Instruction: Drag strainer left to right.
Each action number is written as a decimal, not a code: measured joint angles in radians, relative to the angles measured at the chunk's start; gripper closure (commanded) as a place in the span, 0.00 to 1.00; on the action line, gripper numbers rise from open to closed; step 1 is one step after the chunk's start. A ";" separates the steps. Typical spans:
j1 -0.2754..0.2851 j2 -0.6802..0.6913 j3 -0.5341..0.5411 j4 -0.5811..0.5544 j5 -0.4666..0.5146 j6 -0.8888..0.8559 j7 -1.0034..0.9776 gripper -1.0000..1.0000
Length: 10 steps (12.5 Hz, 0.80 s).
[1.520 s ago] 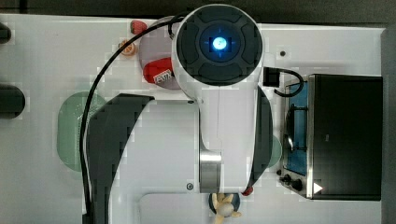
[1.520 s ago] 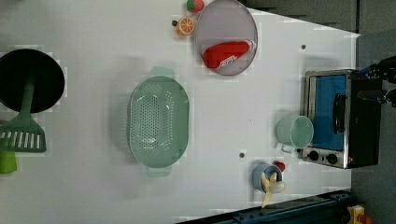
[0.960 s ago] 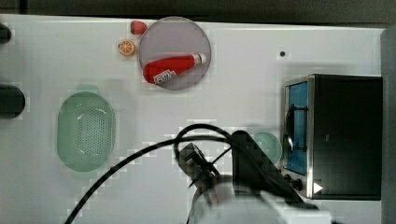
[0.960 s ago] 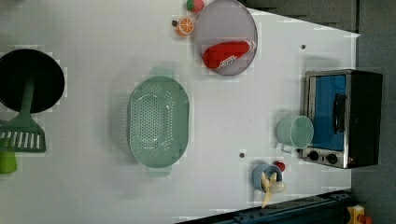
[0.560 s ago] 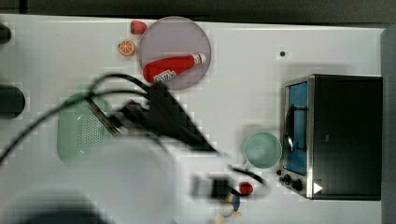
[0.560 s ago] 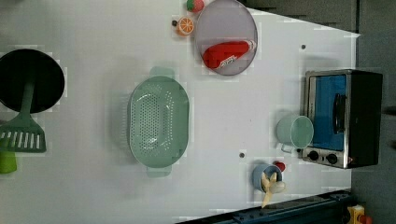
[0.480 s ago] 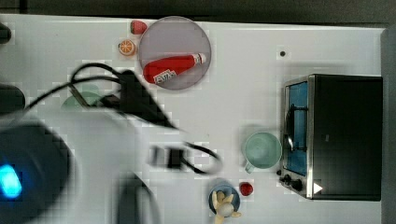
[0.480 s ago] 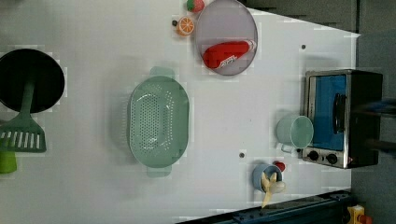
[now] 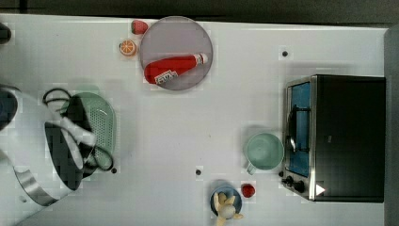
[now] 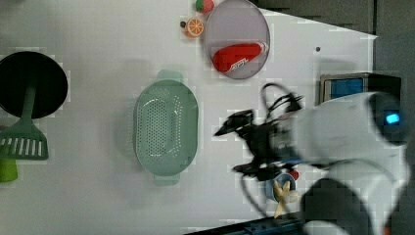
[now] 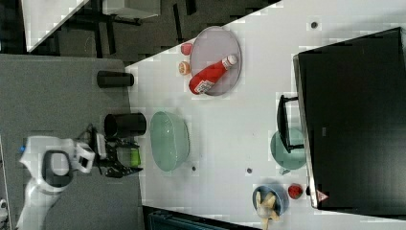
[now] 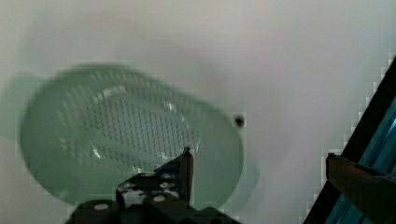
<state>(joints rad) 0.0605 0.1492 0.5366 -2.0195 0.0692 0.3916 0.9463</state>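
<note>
White table (image 9: pixel 244 103); ketchup bottle (image 9: pixel 172 69) label unreadable; strainer (image 10: pixel 166 128) untouched.

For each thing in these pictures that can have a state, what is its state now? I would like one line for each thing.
strainer: upright on the table, empty, not gripped.
gripper: open, holding nothing.
red bottle: lying on its side on the round plate.
mug: upright, beside the toaster oven.
toaster oven: door shut.
small blue bowl: upright, with a banana in it.
</note>
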 measured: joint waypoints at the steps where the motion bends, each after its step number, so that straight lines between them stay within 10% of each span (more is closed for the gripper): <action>1: 0.018 0.024 0.017 -0.010 -0.009 0.038 0.065 0.00; 10: 0.027 0.267 0.024 -0.176 -0.096 0.628 0.245 0.00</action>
<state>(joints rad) 0.0878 0.4165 0.5605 -2.1953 -0.0270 1.0195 1.1914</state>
